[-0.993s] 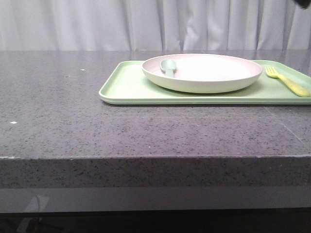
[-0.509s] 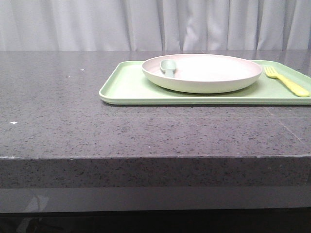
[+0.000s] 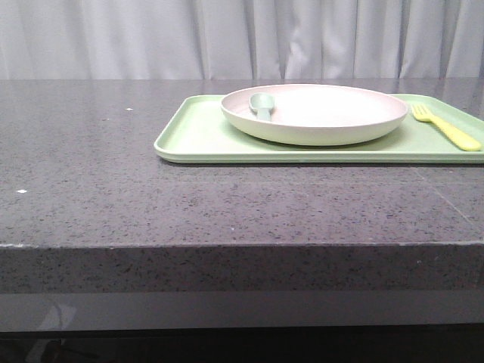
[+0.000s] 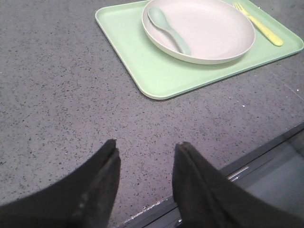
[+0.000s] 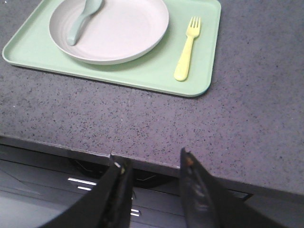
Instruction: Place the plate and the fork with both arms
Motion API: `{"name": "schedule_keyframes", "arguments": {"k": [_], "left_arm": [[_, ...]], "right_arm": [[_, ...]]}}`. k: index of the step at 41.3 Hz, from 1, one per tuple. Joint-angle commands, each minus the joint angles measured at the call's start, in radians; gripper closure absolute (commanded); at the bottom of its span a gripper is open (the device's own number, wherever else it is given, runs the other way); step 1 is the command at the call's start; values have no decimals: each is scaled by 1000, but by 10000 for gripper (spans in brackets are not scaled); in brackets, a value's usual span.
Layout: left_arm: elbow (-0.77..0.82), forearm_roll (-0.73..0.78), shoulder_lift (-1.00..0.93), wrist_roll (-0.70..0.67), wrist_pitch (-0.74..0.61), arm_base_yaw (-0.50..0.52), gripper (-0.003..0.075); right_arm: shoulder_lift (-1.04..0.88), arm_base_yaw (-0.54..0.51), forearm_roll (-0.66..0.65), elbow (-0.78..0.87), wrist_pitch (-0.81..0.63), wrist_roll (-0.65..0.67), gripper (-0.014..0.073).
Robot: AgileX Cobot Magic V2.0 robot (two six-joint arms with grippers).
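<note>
1. Counter: dark grey speckled stone; a light-green tray lies flat on it, toward the far right as seen from the front.
2. The plate sits upright on the tray, roughly mid-tray, pale pinkish-cream with a raised rim.
3. A grey-green spoon lies inside the plate at about its 9 o'clock, bowl resting near the rim.
4. The fork lies flat on the tray at the plate's 3 o'clock, just beside it (not touching), tines pointing away from the robot.
5. Left gripper: fingers apart, nothing between them, above bare counter near the front edge, well apart from the tray.
6. Right gripper: fingers apart, nothing held, over the counter's front edge, well apart from the fork.
</note>
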Motion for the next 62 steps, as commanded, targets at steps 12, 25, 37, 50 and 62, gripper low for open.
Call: {"name": "schedule_keyframes", "arguments": {"k": [12,25,37,50,62], "left_arm": [[-25,105,-1,-136,-84,4,741],[-25,207,-1,-230,-68,4,741],[-25,207,-1,-230,-68,4,741],[236,342,-264,-228,-346,154,741],[627,342,-580,-228,-674,310,741]], "right_arm": [[-1,0,-12,-19,-77,-11,662],[-1,0,-12,-19,-74,-11,662],[-1,0,-12,-19,-74,-11,662],[-1,0,-12,-19,-72,-11,662],[-1,0,-12,-19,-70,-11,662]]}}
